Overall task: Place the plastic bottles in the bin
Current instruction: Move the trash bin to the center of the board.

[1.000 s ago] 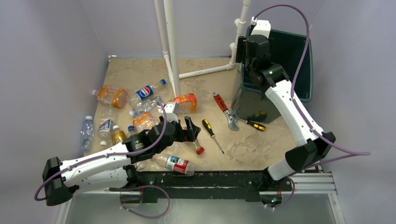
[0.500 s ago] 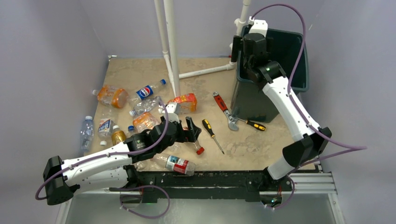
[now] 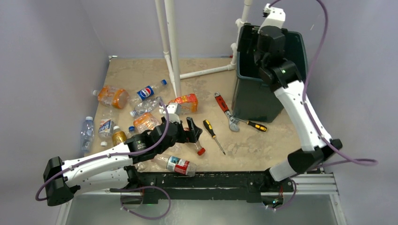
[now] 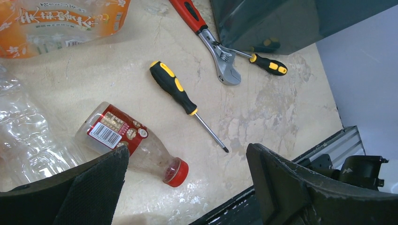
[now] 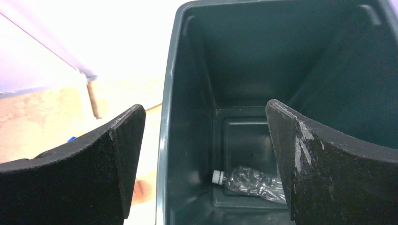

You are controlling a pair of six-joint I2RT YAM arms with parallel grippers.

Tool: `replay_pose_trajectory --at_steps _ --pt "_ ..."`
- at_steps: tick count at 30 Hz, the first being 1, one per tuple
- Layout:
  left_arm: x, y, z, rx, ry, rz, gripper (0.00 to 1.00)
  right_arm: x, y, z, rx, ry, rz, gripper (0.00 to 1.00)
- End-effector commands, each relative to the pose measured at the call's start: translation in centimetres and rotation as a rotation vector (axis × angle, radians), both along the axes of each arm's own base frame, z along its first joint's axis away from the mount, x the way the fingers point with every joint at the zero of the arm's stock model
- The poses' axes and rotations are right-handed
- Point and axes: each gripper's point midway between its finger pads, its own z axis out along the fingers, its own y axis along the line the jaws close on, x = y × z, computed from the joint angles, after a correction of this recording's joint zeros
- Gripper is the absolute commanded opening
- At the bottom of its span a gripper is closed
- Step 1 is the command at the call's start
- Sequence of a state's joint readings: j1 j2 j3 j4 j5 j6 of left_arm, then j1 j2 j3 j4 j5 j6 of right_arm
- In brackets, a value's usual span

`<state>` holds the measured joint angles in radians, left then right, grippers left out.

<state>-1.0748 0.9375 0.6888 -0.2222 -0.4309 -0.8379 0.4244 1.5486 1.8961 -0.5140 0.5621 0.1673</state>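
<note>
The dark green bin [image 3: 248,101] stands at the back right. My right gripper [image 3: 251,44] hangs open above its left rim, holding nothing. Looking down past the right gripper [image 5: 204,110] into the bin [image 5: 244,51], I see a crushed clear bottle [image 5: 251,182] with a white cap on the floor. My left gripper [image 3: 192,129] is open low over a small red-labelled, red-capped bottle [image 3: 198,147]. In the left wrist view that bottle [image 4: 136,145] lies beside the left finger of the gripper [image 4: 187,150]. Several more bottles lie at the left, among them a Pepsi one [image 3: 149,91].
A yellow-and-black screwdriver [image 3: 213,135] lies mid-table, a second screwdriver [image 3: 256,125] and a red-handled wrench [image 3: 226,110] lie by the bin's foot. White pipes [image 3: 171,47] rise at the back. A black rail [image 3: 211,180] runs along the near edge.
My right gripper has risen from the bin's mouth, shifted slightly right, and its jaws have spread wider. The left arm and the bottles on the table have not moved.
</note>
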Motion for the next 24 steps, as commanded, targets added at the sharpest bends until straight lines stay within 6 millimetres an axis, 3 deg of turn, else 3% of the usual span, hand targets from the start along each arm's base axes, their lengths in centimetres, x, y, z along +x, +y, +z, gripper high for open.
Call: replay_pose_trajectory --at_steps 1,6,9,12,17,20,24 --pt "0.5 -0.3 1.3 -0.029 -0.027 0.013 0.96 -5.9 -3.2 6.0 0.116 -0.173 -0.045 0.99" --pt "0.8 -0.6 2.0 -0.042 -0.06 0.008 0.96 -11.8 -6.1 4.3 0.177 -0.189 -0.077 0.99" --pt "0.9 -1.1 2.3 -0.047 -0.067 -0.005 0.96 -14.5 -6.4 3.1 0.22 -0.172 -0.038 0.99" --pt "0.9 -1.2 2.0 -0.043 -0.057 -0.008 0.96 -17.0 -6.3 3.7 0.296 -0.23 0.024 0.94" --pt "0.6 -1.0 1.9 -0.061 -0.043 -0.001 0.95 -19.0 -4.8 2.1 0.387 -0.217 0.137 0.61" --pt "0.5 -0.3 2.1 -0.084 -0.047 0.021 0.94 -19.0 -3.2 -1.9 0.404 -0.153 0.202 0.4" --pt "0.2 0.9 2.3 -0.131 -0.057 0.05 0.94 -19.9 -1.7 -4.3 0.403 -0.185 0.321 0.27"
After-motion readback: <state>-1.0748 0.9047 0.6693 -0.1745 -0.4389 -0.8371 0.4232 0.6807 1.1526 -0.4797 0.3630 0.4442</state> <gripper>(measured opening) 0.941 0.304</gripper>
